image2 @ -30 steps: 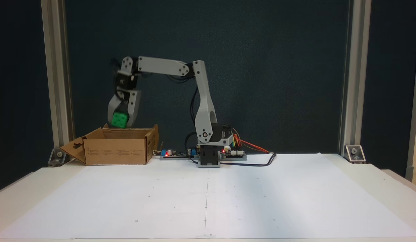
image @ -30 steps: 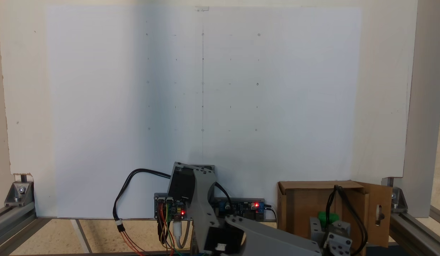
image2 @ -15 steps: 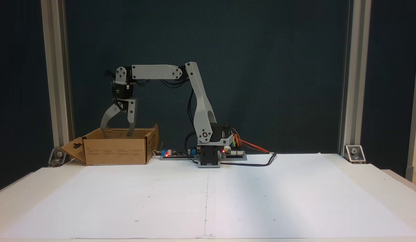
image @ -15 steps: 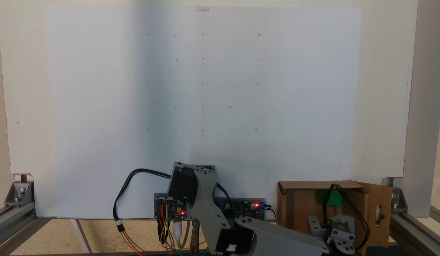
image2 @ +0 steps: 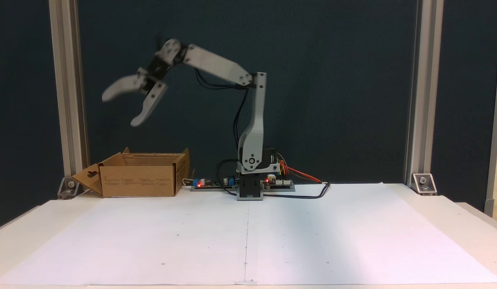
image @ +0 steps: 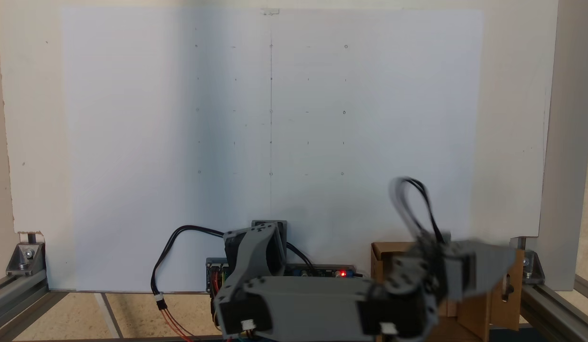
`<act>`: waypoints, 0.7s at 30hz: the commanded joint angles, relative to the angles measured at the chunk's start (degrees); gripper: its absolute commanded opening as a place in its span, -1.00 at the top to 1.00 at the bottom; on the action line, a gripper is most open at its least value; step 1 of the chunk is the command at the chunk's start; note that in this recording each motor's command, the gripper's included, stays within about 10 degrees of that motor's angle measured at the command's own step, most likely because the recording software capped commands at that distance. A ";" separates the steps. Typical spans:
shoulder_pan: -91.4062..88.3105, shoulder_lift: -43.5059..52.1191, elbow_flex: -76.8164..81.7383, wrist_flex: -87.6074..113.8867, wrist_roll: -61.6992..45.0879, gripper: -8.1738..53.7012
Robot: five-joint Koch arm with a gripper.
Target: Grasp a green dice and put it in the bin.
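Wide white paper sheet (image2: pixel 248 237) spread flat over a pale table (image2: pixel 15 237), faint grid marks and a centre line drawn on it, seen from the front in one fixed view and from above in the other (image: pixel 270 118). Dark blue backdrop behind, framed by two upright aluminium posts (image2: pixel 68 96). Grey robot arm (image2: pixel 252 128) mounted at the far middle of the sheet, upper link upright, forearm slanting up and away toward the left of the front view, blurred by motion. Brown cardboard bin (image2: pixel 140 180) on the table at the left of the front view, flaps open, one flap with a slot hole hanging outward; the same bin (image: pixel 384 256) partly covered by the blurred arm at lower right in the view from above. Circuit boards with red lights (image2: pixel 210 183) beside the arm's base, black cable (image2: pixel 308 195) trailing across the sheet. Gripper (image2: pixel 118 108) high above the bin, well clear of it, jaws partly open with nothing between them. Green dice not visible in either view, so cannot tell whether inside the bin.
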 commanded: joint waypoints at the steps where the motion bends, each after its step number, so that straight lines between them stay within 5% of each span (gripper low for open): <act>1: -9.21 4.04 -3.25 -0.35 2.20 -0.70; 9: -42.52 13.36 6.06 -1.32 1.93 -0.70; 15: -66.62 25.05 30.85 -16.77 1.85 -0.69; 21: -72.60 33.84 49.31 -32.24 -1.32 -0.70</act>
